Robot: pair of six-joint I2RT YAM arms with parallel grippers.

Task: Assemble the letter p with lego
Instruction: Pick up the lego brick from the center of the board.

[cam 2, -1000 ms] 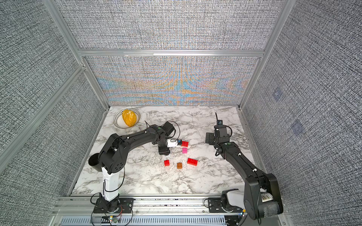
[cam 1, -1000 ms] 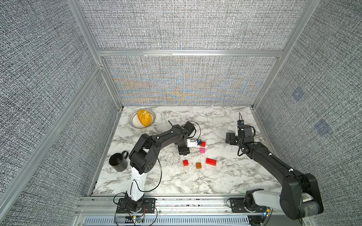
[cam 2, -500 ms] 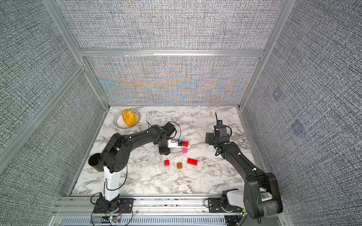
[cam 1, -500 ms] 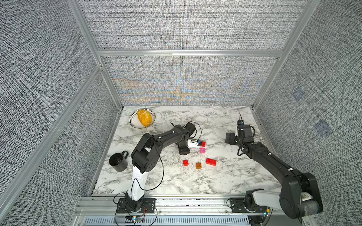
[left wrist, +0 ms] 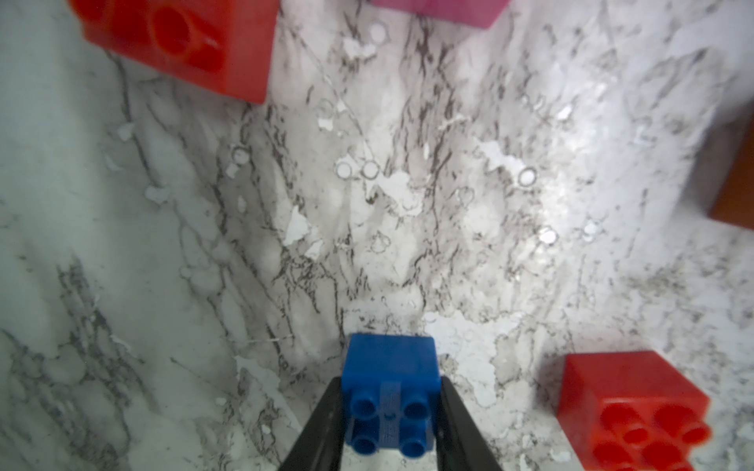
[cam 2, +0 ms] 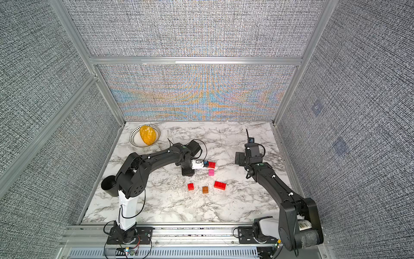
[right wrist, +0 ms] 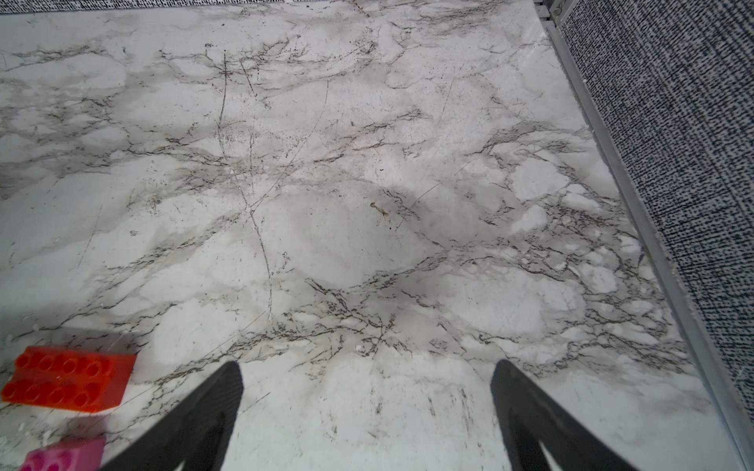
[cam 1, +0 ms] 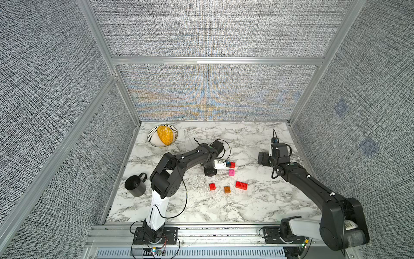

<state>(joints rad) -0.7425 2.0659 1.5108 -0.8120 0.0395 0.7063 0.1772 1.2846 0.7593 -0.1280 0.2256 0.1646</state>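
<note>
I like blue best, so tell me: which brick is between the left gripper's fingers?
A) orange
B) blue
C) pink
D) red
B: in the left wrist view, the blue brick sits between the fingers of the left gripper, both touching its sides.

Bowl back left on table, fruit in it. Mug at left edge, nearer front. Mid-table: first brick between left fingers, second brick just right of it, third brick before second; row of three bricks nearer front.
</note>
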